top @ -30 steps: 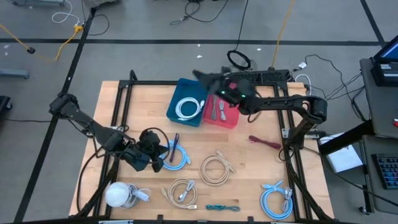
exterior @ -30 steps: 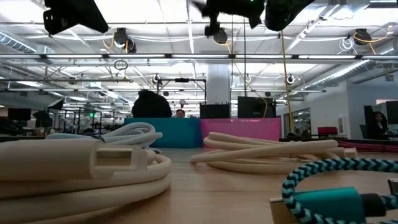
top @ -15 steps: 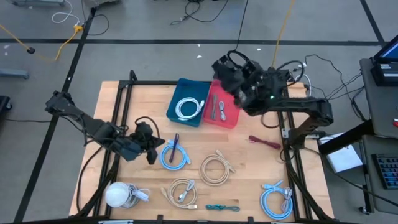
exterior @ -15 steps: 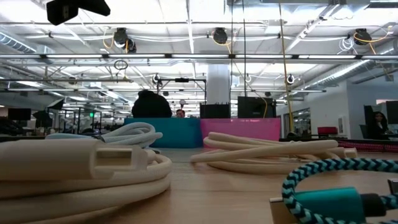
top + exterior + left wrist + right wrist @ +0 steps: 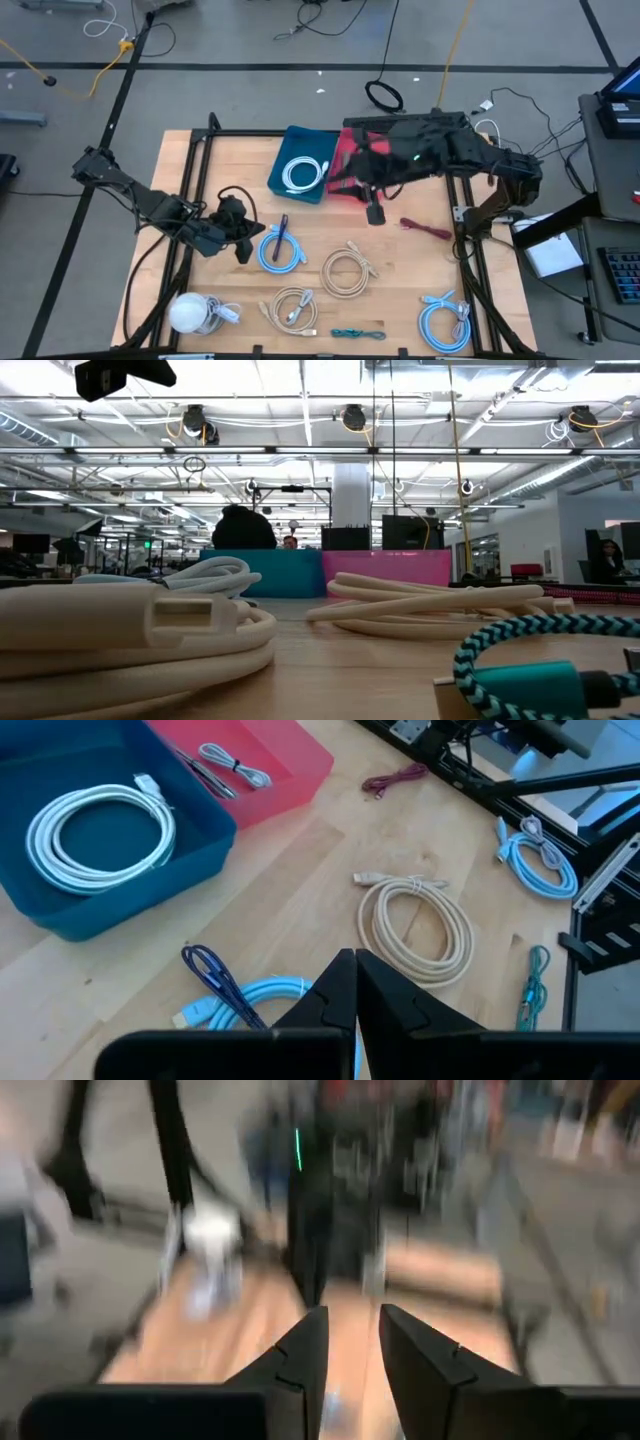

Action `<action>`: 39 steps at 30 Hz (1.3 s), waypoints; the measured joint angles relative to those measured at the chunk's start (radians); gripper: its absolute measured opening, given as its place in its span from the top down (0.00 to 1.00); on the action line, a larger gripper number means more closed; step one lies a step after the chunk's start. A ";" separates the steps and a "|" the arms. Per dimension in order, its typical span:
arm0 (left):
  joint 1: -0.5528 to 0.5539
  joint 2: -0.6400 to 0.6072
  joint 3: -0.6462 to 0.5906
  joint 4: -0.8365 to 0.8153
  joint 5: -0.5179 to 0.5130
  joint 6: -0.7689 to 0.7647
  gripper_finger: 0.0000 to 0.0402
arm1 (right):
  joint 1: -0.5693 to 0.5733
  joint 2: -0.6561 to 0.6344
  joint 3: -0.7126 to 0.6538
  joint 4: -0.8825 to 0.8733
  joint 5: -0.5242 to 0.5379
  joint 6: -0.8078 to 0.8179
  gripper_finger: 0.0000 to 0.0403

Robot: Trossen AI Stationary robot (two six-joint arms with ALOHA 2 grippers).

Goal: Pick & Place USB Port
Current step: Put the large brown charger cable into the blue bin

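Several coiled USB cables lie on the wooden table: a light blue coil (image 5: pixel 281 250) crossed by a dark blue cable (image 5: pixel 214 975), two beige coils (image 5: pixel 347 270) (image 5: pixel 292 308), a teal cable (image 5: pixel 357 333), another light blue coil (image 5: pixel 445 322) and a maroon cable (image 5: pixel 426 229). A blue bin (image 5: pixel 300 164) holds a white coil (image 5: pixel 98 832). The pink bin (image 5: pixel 262 765) beside it holds grey cables. My left gripper (image 5: pixel 243 243) is shut and empty, just left of the light blue coil. My right gripper (image 5: pixel 375 213) is high above the table, its fingers (image 5: pixel 302 1350) apart with nothing between them.
A white round object (image 5: pixel 190 313) sits at the near left corner. Black frame rails (image 5: pixel 190 170) run along the table's left and right sides. Bare wood (image 5: pixel 225 170) lies left of the bins. Cable coils fill the foreground of the low view.
My right arm has swung from over the bins, up high, then back toward the table's near side, still high. My left gripper, staying shut, has drawn back a little from the light blue coil, upward and toward the table's left.
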 joint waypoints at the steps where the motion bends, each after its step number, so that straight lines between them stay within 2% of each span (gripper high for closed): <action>1: 0.000 0.000 0.000 0.000 0.000 0.000 0.97 | 0.013 0.000 0.000 -0.075 0.023 0.024 0.78; 5: 0.000 0.000 0.000 -0.002 0.009 0.001 0.96 | 0.081 0.008 -0.028 -0.311 0.084 0.092 0.78; 8: 0.003 0.000 0.000 -0.007 0.079 0.023 0.96 | 0.132 0.025 -0.083 -0.457 0.125 0.140 0.78; 11: 0.008 0.000 0.000 -0.032 0.144 0.030 0.96 | 0.173 0.029 -0.161 -0.518 0.127 0.225 0.78; 15: 0.009 0.000 0.000 -0.083 0.161 0.008 0.96 | 0.245 0.028 -0.298 -0.519 0.119 0.320 0.78; 20: 0.012 0.000 0.000 -0.095 0.154 0.011 0.96 | 0.295 0.028 -0.522 -0.379 0.224 0.474 0.78; 27: 0.036 0.001 0.000 -0.095 0.156 0.044 0.96 | 0.255 0.028 -0.830 -0.056 0.221 0.721 0.78; 32: 0.037 0.001 0.000 -0.095 0.158 0.044 0.96 | 0.209 0.029 -0.929 0.087 0.201 0.872 0.78; 39: 0.032 0.001 0.000 -0.094 0.158 0.037 0.96 | 0.144 0.028 -0.985 0.381 0.200 0.939 0.78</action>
